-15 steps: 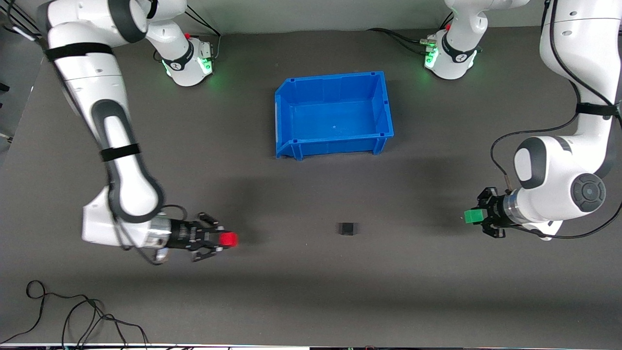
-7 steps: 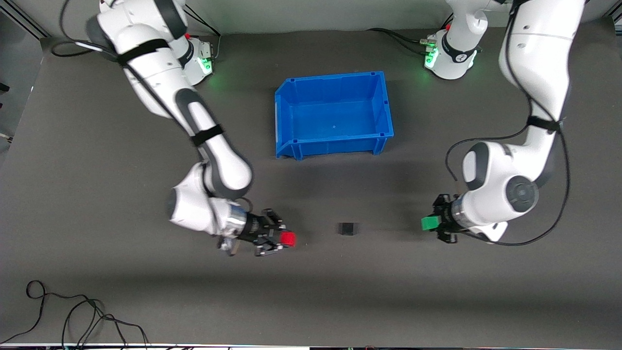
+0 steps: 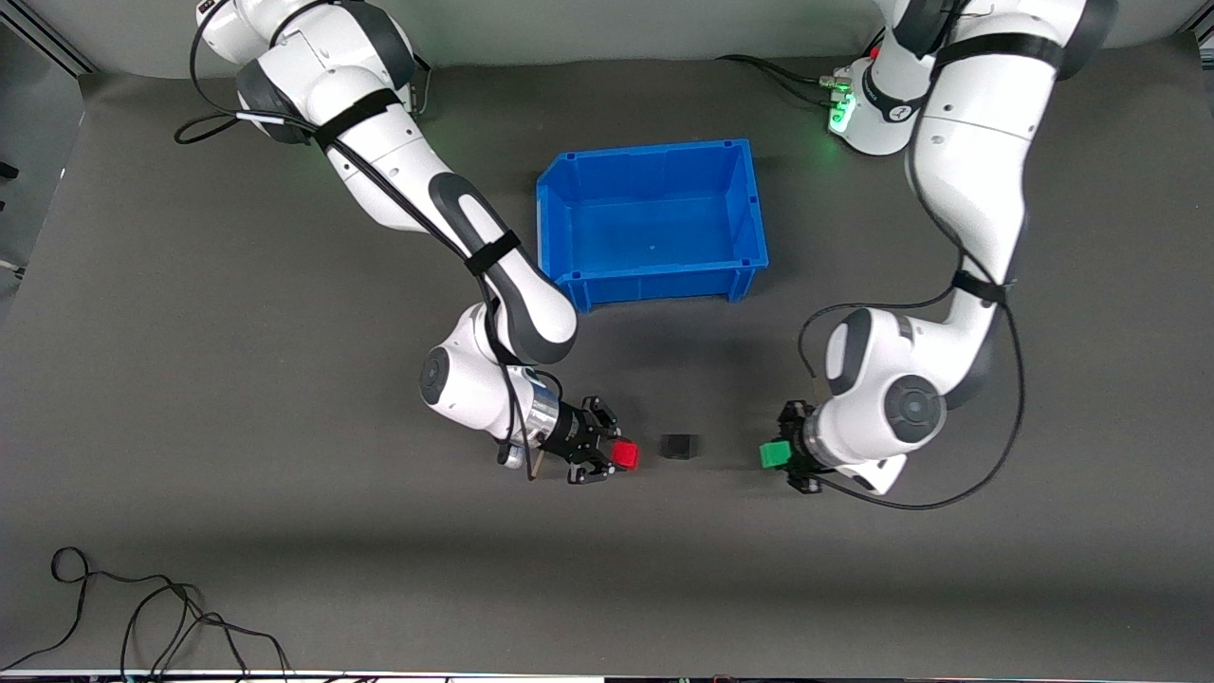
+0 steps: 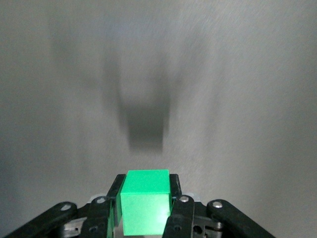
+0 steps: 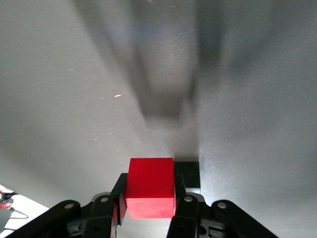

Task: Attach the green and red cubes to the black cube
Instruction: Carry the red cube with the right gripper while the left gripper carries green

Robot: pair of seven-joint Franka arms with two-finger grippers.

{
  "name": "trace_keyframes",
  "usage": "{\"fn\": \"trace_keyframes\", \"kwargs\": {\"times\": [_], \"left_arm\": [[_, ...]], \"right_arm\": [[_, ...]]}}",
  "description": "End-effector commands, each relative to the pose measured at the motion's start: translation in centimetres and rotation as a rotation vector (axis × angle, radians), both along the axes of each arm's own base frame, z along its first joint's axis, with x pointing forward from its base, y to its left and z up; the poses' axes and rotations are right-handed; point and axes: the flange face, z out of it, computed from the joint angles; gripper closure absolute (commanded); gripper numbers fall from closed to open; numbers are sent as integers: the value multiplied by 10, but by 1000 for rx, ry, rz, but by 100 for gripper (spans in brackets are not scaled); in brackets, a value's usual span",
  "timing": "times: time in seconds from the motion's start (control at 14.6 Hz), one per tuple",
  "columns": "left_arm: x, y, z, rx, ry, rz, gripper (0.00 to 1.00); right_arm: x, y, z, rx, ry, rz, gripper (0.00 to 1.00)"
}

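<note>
The black cube (image 3: 679, 446) sits on the grey mat, nearer the front camera than the blue bin. My right gripper (image 3: 616, 455) is shut on the red cube (image 3: 624, 454) and holds it close beside the black cube, on the right arm's side. In the right wrist view the red cube (image 5: 150, 187) sits between my fingers, with the black cube (image 5: 188, 172) just past it. My left gripper (image 3: 780, 455) is shut on the green cube (image 3: 773, 455), a wider gap from the black cube on the left arm's side. The left wrist view shows the green cube (image 4: 144, 201) between the fingers.
The blue bin (image 3: 558, 228) stands open and empty, farther from the front camera than the cubes. Loose black cables (image 3: 142, 607) lie near the table's front edge at the right arm's end.
Both arms have swung inward toward the black cube, carrying the red and green cubes. The red cube is now almost at the black cube. The black cube has not moved.
</note>
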Motion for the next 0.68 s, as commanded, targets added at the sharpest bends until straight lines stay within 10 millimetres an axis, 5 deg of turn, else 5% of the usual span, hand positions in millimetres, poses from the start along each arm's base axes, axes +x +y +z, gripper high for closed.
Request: {"fn": "trace_keyframes", "kwargs": {"times": [0.0, 0.62], "left_arm": [[1, -13, 1, 13, -4, 23, 99], [-1, -48, -22, -19, -70, 116, 100]], "right_arm": [[-1, 15, -6, -25, 18, -33, 81], [0, 40, -14, -108, 33, -76, 81]]}}
